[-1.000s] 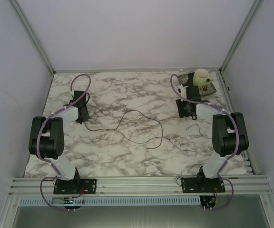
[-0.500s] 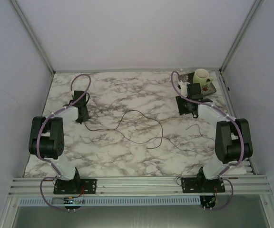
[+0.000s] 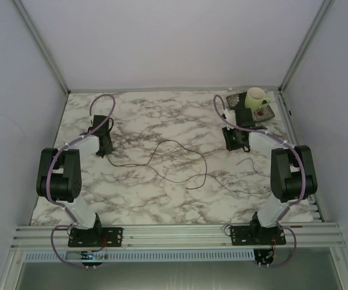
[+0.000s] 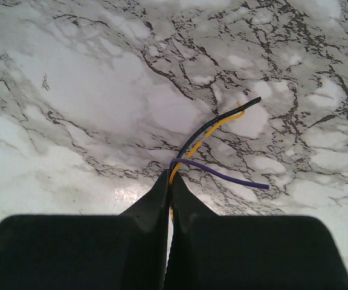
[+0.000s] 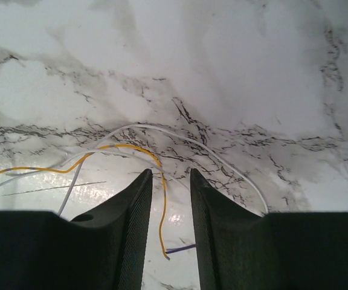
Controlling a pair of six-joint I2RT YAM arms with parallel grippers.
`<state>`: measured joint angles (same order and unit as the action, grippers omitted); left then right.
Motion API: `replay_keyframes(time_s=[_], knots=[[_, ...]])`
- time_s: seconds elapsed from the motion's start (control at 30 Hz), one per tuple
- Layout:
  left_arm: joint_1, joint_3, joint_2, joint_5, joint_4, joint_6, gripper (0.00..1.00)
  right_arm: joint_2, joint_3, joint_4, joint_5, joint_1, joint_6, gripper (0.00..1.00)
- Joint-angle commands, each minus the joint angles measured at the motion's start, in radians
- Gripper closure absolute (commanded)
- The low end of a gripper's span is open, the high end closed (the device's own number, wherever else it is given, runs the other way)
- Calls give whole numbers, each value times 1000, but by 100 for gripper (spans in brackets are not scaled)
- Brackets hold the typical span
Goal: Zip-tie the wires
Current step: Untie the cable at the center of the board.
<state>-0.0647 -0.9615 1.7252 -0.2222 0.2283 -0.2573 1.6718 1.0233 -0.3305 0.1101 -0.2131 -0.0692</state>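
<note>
The wires [image 3: 205, 169] are being borne in loose loops by the table [image 3: 138, 193], well to the left of the mug [image 3: 257, 98] and nearer the arm bases. Their black, yellow and purple ends are being pinched by the left pincer [image 4: 169, 181], its fingers pressed together far left of the mug. The right pincer [image 5: 169, 176] is being held spread just beside the mug, a yellow wire lying between its fingers.

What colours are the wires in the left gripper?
The wires are black, yellow and purple, clearest in the left wrist view.
</note>
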Motion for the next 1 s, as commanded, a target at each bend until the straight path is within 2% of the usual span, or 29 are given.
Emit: replay_keyframes(time_s=[0.0,0.43,0.57,0.63,0.97], knots=[[9,64,83,42,149,9,100,37,21,11,34,-2,-19,70],[9,66,85,49,148,8,100,89,9,33,23,-3,-24,79],[9,68,84,51,148,7,100,70,8,26,15,-1,-21,95],[9,69,84,48,148,8,100,40,11,12,-6,1,-15,100],[9,65,100,40,150,7,100,-258,11,-211,-144,107,12,100]])
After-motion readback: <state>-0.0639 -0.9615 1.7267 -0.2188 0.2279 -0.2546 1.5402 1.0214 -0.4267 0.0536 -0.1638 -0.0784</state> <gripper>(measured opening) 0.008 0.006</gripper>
